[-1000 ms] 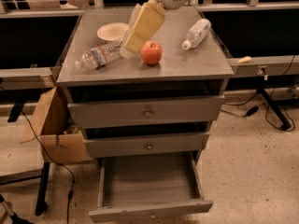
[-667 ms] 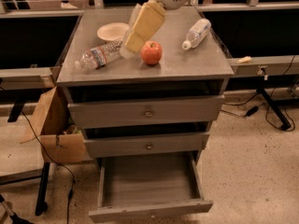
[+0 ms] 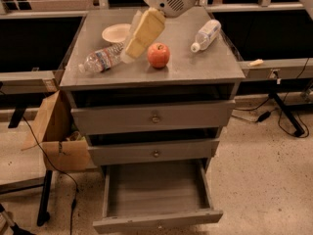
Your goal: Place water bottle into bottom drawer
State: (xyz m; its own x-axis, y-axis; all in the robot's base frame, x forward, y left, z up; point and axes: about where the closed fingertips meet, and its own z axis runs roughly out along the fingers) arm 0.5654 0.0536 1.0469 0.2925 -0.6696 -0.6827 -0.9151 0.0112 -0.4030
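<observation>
Clear water bottle [image 3: 101,59] lies near the table's [image 3: 200,67] front-left corner; the gripper [image 3: 131,52] hangs at its right end, grip width unreadable. Bottom drawer [image 3: 155,192] stands pulled out.

Smooth tool [image 3: 132,52] beside crinkly plastic water bottle [image 3: 101,59] on matt metal cabinet [image 3: 195,68].

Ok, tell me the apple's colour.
The apple is red, clearest in the camera view. The gripper is beside it, by the water bottle.
</observation>
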